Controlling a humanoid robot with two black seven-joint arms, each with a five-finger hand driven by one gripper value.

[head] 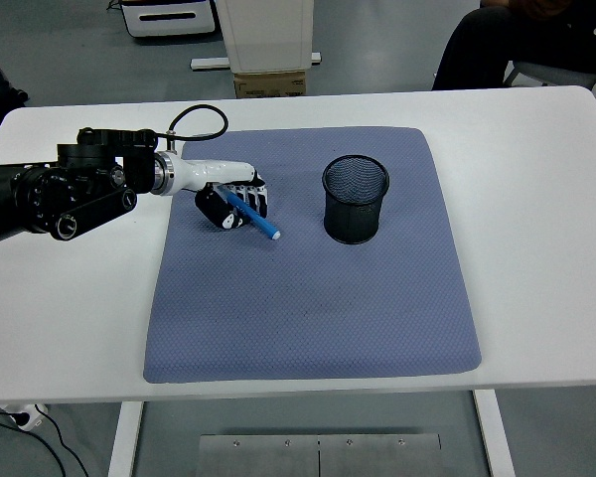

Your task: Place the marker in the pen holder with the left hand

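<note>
White tabletop filled the head view, carrying a blue-grey mat with a black mesh pen holder standing upright on its far right part, while a person in dark clothing sat beyond the far right corner. From the left edge the left hand reached over the mat's far left part, well apart from the holder, its fingers clenched around a blue marker whose free end slanted down toward the holder's side.
</note>
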